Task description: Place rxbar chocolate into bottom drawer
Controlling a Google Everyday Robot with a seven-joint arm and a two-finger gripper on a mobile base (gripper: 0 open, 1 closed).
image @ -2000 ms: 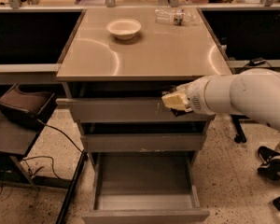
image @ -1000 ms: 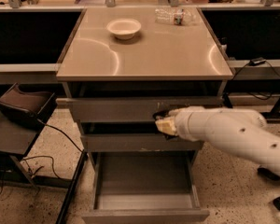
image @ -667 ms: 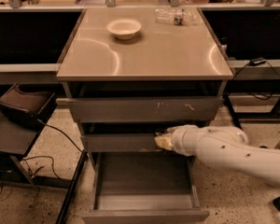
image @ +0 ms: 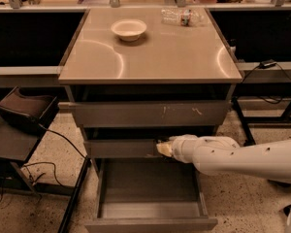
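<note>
Now, the gripper [image: 163, 149] sat at the end of the white arm [image: 233, 159], right against the front of the middle drawer [image: 121, 148]. The bottom drawer [image: 150, 188] lay pulled out directly below it and a little nearer the camera. The gripper was shut, but whether it was clamped on anything, I could not tell. The rxbar chocolate itself could not be made out. It was not up on the cabinet top [image: 150, 57], well above the gripper, where only the white bowl [image: 129, 29] and the clear bottle [image: 182, 17] stood. My judgement was that the bar rode hidden at the gripper's tip.

To do this step well, the gripper needed to come away from the middle drawer's front first, so as not to scrape it. It should then go down over the bare drawer floor, well inside the side walls and the front lip. Letting go low would be best, so the flat bar lands without sliding or bouncing out.

Compared with two seconds back, the gripper had dropped from the level of the top drawer [image: 150, 113] to the middle one. Over the last second it had eased only slightly lower. The bowl, bottle and open drawer had not shifted.
</note>
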